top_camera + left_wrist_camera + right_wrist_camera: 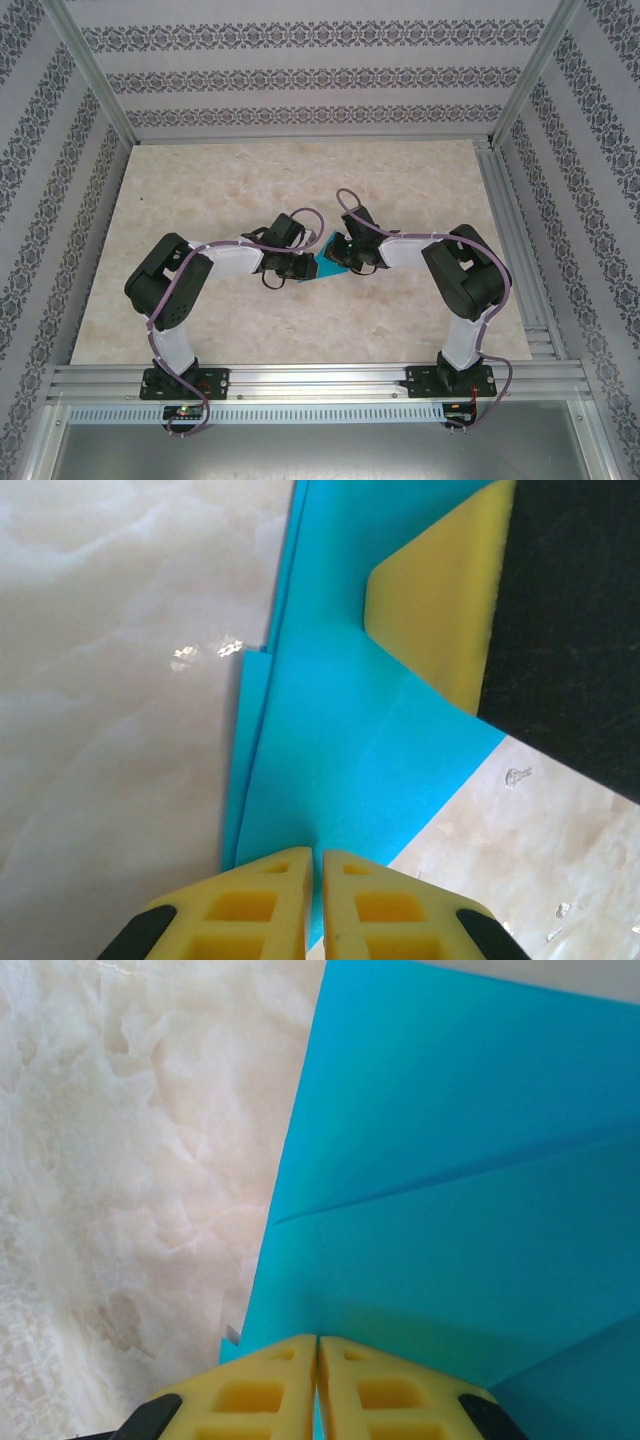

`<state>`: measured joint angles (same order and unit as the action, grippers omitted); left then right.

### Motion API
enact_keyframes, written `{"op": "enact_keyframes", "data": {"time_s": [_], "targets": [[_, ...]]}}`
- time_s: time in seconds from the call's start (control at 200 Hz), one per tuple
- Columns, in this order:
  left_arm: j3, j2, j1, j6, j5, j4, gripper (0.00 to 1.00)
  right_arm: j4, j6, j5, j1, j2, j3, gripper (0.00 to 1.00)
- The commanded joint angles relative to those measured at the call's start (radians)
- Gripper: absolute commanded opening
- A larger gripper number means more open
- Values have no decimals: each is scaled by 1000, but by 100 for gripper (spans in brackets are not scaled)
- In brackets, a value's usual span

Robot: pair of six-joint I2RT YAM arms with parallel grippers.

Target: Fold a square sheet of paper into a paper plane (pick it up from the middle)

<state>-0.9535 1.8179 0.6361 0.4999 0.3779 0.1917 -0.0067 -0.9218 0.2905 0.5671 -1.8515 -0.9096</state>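
Yellow-tipped, the left hand (315, 865) is pinched shut on an edge of the sheet of paper (350, 740). The right hand (318, 1345) clamps it too, jaws all but touching. The creased turquoise sheet sits mid-tabletop (200, 190) between both hands, possibly lifted slightly. Both pinches should hold firm and move together so no layer slips. The left wrist view shows stacked layer edges, while the right wrist view shows diagonal creases.
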Motion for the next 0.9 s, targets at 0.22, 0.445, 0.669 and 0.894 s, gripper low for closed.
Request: {"op": "enact_keyframes", "data": {"time_s": [0.22,0.445,0.669,0.894], "targets": [[71,-91,-1,-4,-24,94,14,-121,0,-59,-3,-69,29,12],[85,-59,-3,-8,-77,122,13,-123,2,-61,-3,-69,30,12],[83,-81,-8,-2,-38,96,12,-124,1,-62,-3,-72,29,12],[72,-167,-9,52,-6,-54,14,-127,1,-68,-3,-77,30,12]]}}
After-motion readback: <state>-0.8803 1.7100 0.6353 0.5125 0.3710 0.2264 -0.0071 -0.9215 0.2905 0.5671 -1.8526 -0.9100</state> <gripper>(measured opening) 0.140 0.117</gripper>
